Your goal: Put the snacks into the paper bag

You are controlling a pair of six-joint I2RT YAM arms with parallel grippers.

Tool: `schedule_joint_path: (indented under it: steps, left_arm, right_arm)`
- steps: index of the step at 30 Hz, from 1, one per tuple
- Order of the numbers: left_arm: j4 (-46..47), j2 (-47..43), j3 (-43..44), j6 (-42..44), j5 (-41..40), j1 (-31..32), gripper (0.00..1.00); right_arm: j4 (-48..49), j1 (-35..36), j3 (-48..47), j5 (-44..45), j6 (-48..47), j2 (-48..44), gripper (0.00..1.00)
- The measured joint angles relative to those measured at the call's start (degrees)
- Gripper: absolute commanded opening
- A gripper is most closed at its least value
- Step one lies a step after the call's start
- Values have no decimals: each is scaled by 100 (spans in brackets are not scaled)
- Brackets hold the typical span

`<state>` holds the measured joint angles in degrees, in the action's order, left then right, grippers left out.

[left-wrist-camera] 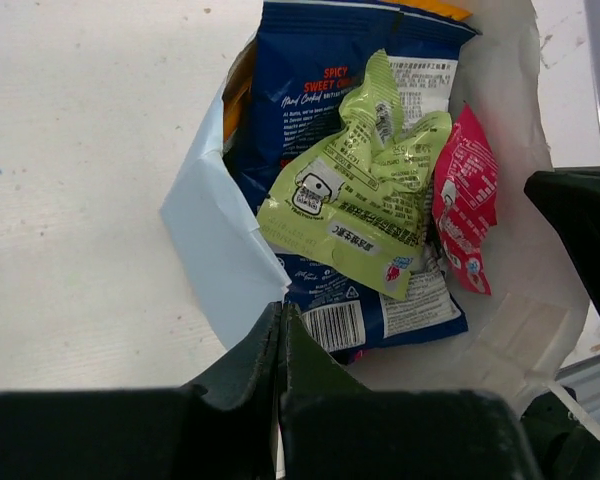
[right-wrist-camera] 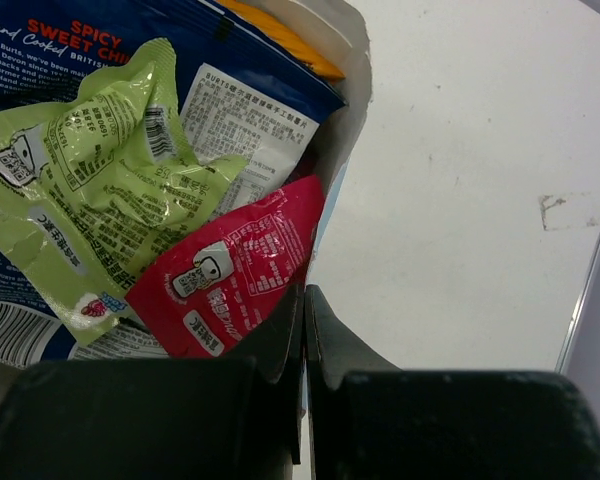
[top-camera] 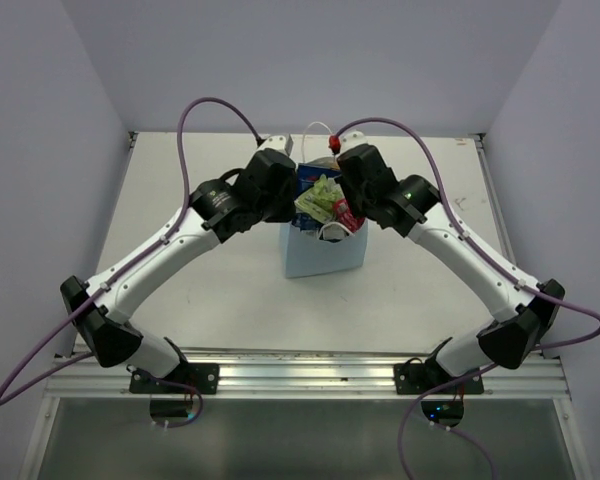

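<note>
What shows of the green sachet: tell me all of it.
The green sachet is a small glossy lime packet, crinkled, with dark print and a cartoon logo. It lies tilted atop the blue-white packet inside the open paper bag, one edge meeting the pink sachet.

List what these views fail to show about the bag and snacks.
- Wrist views: whether the shut left gripper or right gripper pinches the rim of the paper bag is hidden by their fingers.
- Left wrist: the blue packet, green sachet and pink sachet bury whatever lies below.
- Right wrist: the orange packet shows only a sliver, behind the blue one.
- Top external: both grippers cover the sides of the bag's mouth; packets cannot be counted.
</note>
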<state>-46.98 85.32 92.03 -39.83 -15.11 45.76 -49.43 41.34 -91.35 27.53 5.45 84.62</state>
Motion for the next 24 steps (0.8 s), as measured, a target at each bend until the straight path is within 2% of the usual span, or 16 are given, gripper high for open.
schedule_joint_path:
  steps: [7,13,14,15,18,19,20,21,24]
  left_arm:
    - [-817,-70,278,-26,-522,221,0]
    - [-931,-376,-68,-173,-688,229,0]
    - [-922,-435,-122,-186,-691,229,0]
    - [-920,-487,-162,-210,-699,234,0]
    - [-901,-568,-192,-249,-748,240,27]
    - [-855,-584,-192,-256,-787,247,42]
    - [-815,-599,-192,-267,-833,262,51]
    - [-776,-621,-192,-264,-901,280,73]
    - [-601,-754,-197,-251,-1145,385,82]
  right_arm:
    - [-601,601,-229,7,260,-105,0]
    - [-872,892,-166,-7,538,-256,0]
    - [-859,901,-114,-4,575,-293,1]
    - [-863,901,-57,-2,608,-330,8]
    - [-848,898,44,31,721,-409,41]
    - [-813,898,42,59,739,-444,46]
    - [-780,901,42,109,732,-487,50]
    - [-756,901,42,160,741,-546,58]
    - [-636,914,57,446,769,-817,65]
